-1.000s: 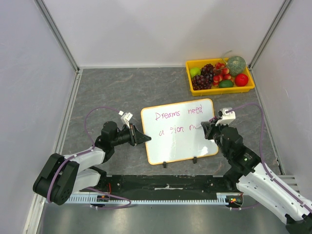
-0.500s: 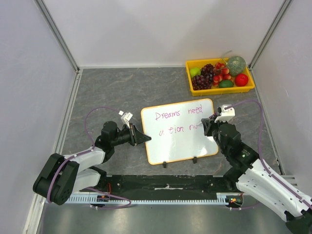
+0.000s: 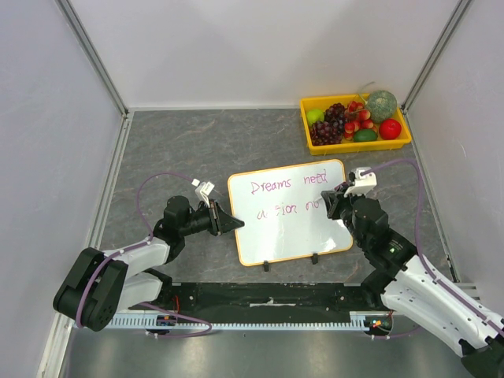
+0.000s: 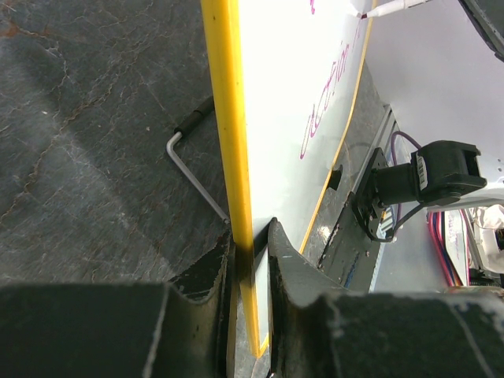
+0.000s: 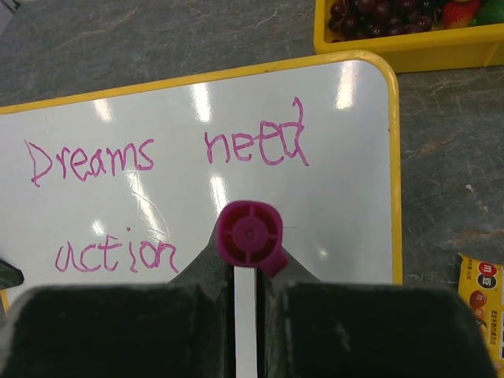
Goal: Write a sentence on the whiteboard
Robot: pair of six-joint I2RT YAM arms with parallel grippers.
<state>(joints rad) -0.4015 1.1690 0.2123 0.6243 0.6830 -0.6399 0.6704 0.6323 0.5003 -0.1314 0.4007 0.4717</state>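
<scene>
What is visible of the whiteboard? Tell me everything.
The whiteboard is a glossy white rectangle with rounded corners, a thin orange-yellow frame and two black feet at its near edge. It stands propped at a slant on the grey table. Magenta handwriting reads "Dreams need action no". The left gripper is shut on its left edge; the marker in the right gripper reaches its right part.

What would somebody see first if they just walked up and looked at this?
Probably the whiteboard in the middle of the table, with "Dreams need action no" in pink handwriting. The right gripper holds a pink marker over it, while the left gripper pinches its left edge. The yellow tray of bright fruit sits in the far right corner.
</scene>
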